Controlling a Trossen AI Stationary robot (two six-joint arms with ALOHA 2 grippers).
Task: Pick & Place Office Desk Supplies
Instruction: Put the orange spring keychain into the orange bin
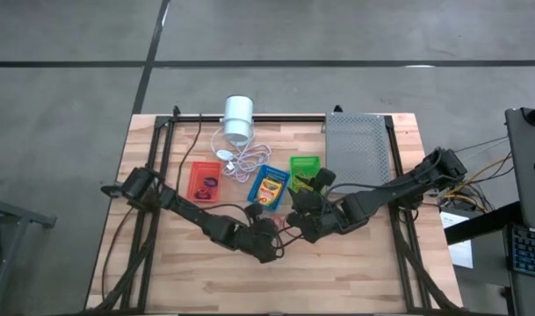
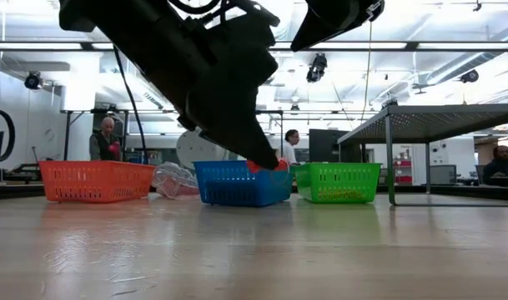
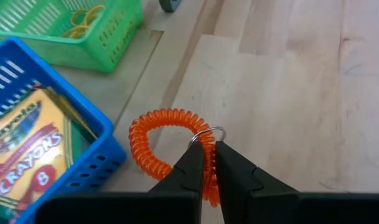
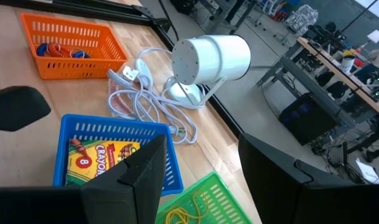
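"CRAYONS" and "8" on crayon box (image 3: 28, 155) in blue basket (image 3: 96, 168)

both arms are matte black, built of chunky rounded segments joined by thick joints. thin dark cables run along the left arm (image 1: 184, 207) and loop near its base; the right arm (image 1: 399, 186) has a boxy shoulder block with pale wires trailing off behind it. the left pincer (image 3: 209, 167) ends in two smooth black wedge-shaped fingers (image 3: 190, 167) tapering to blunt tips. the right pincer (image 4: 201, 180) has the same tapering, wedge-shaped black fingers (image 4: 142, 177).
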